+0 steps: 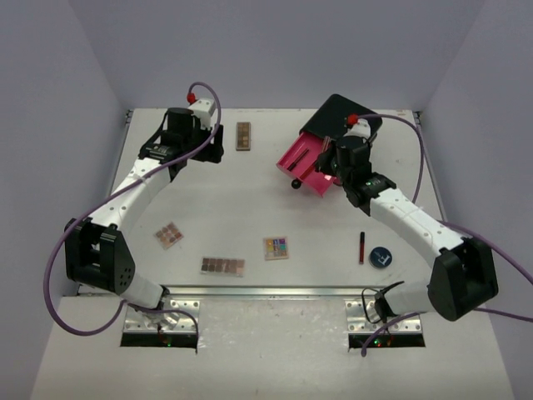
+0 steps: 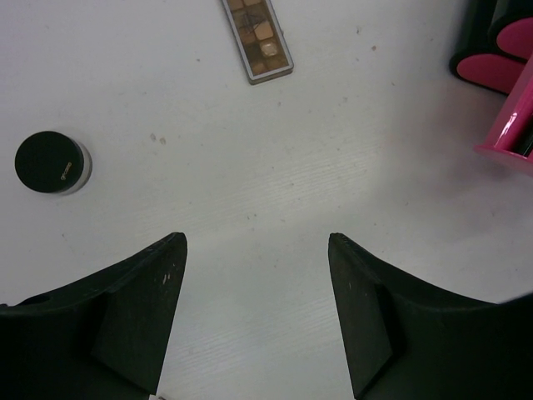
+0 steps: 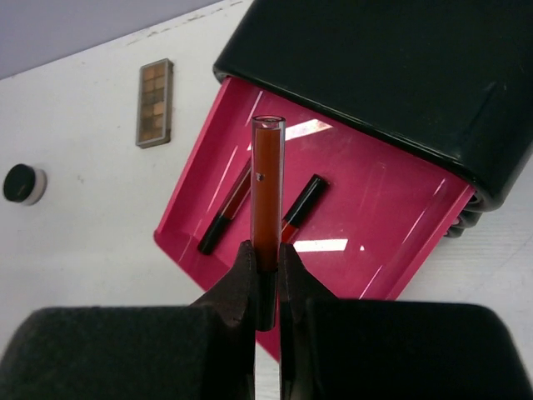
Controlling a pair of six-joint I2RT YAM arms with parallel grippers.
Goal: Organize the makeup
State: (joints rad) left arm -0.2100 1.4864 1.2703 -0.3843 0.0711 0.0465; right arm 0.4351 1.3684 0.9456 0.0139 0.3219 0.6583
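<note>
Right fingers [image 3: 241, 279] clenched on a thin orange-brown lip gloss tube with a clear tip. The tube sticks straight out from the fingertips, over the open pink drawer [image 3: 383, 225]. The tip doesn't touch the drawer floor. Two more dark red lip gloss tubes lie flat in the drawer, side by side, slightly apart. The drawer is pulled out of the black box [image 3: 375, 75] at the far right of the surface [image 1: 250, 200].

Left fingers [image 2: 141, 292] spread wide, nothing between them, above bare surface at the far left. A small round black pot [image 2: 48, 162] sits ahead and to their left in the left wrist view. A long brown palette [image 2: 258, 37] lies farther ahead, and the drawer's edge shows at the right of that view.

Other makeup on the surface, all apart from each other:
- Small brown palette [image 1: 169, 235], near left.
- Wide brown palette [image 1: 222, 266], near centre, close to the front edge.
- Multicoloured palette [image 1: 276, 247], just right of the wide brown palette.
- Loose red lip gloss tube, near right, beside the right arm.
- Round black compact [image 1: 381, 257], just right of the loose red lip gloss tube.

The long brown palette is at the far centre, between the left fingers and the drawer.
</note>
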